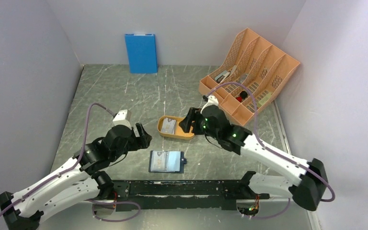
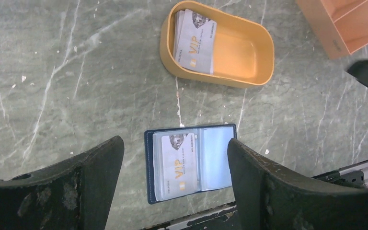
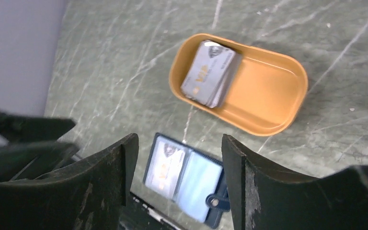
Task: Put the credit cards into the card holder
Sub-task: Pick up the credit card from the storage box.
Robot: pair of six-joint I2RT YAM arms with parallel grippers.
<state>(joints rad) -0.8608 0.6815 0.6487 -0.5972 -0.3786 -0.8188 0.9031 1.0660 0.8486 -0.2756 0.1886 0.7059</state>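
Observation:
The card holder [image 1: 166,161] lies open and flat near the front edge. One credit card [image 2: 179,165] sits in its left clear pocket [image 3: 165,165]; the right pocket looks empty. More credit cards [image 1: 168,126] are stacked at the left end of an orange oval tray [image 1: 182,135], and the stack [image 2: 195,40] also shows from the right wrist [image 3: 208,72]. My left gripper [image 1: 143,134] hangs open above and left of the card holder [image 2: 190,163], holding nothing. My right gripper [image 1: 188,120] is open and empty at the tray's right end.
An orange file organiser [image 1: 249,72] with small items stands at the back right. A bright blue flat panel [image 1: 141,52] leans on the back wall. A black rail [image 1: 187,189] runs along the near edge just below the card holder. Grey walls close in on both sides.

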